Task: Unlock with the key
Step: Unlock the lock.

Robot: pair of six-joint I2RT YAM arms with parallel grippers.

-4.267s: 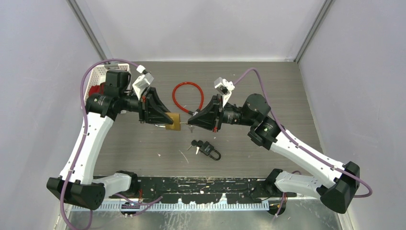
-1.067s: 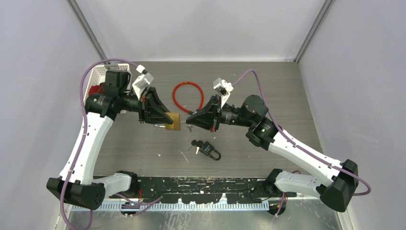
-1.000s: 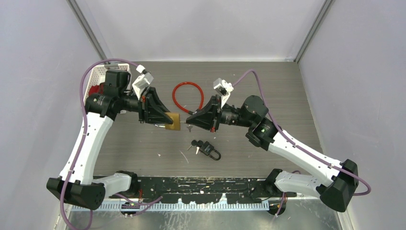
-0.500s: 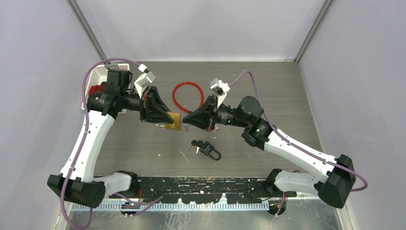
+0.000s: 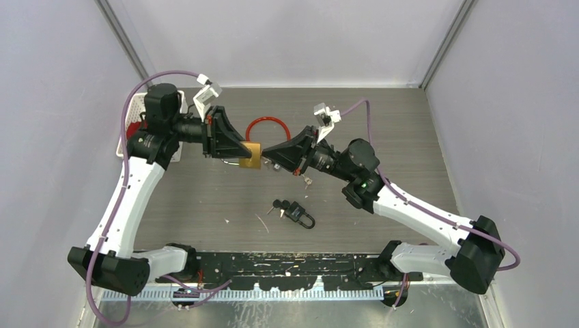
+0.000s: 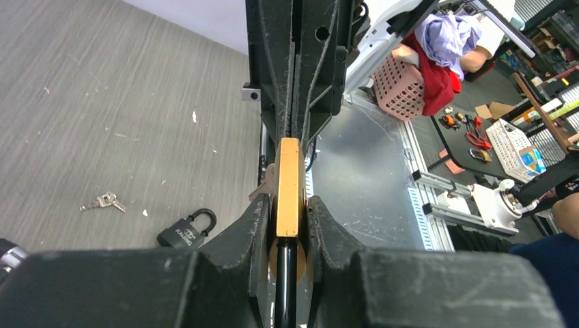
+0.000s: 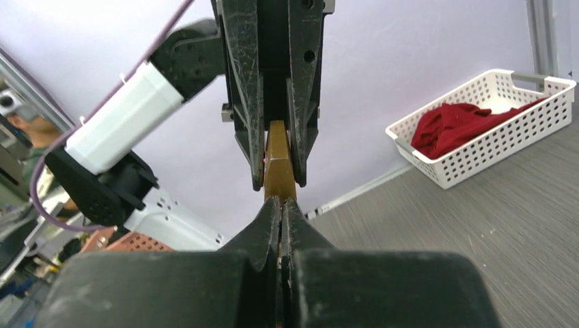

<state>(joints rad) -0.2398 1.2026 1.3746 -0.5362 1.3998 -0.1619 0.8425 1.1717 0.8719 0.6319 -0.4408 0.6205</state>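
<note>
- Centrally, brass padlock (image 5: pixel 251 154) — held off the bench (image 5: pixel 410 137), edge-on, clamped between the fingers of the left gripper (image 6: pixel 288 205).
- Right gripper (image 7: pixel 280 203) — fingers pressed together, tips meeting the padlock's free end; whether a key sits between them cannot be told.
- Red cable loop (image 5: pixel 265 123), just behind the padlock.
- Black padlock (image 5: pixel 300 215) with small keys (image 5: pixel 278 206), on the bench nearer the arm bases.
- White basket (image 7: pixel 505 147) holding red cloth (image 7: pixel 450 126), far left.

top: overhead, far | wrists: close, facing each other | shared: padlock (image 6: pixel 287 184)
</note>
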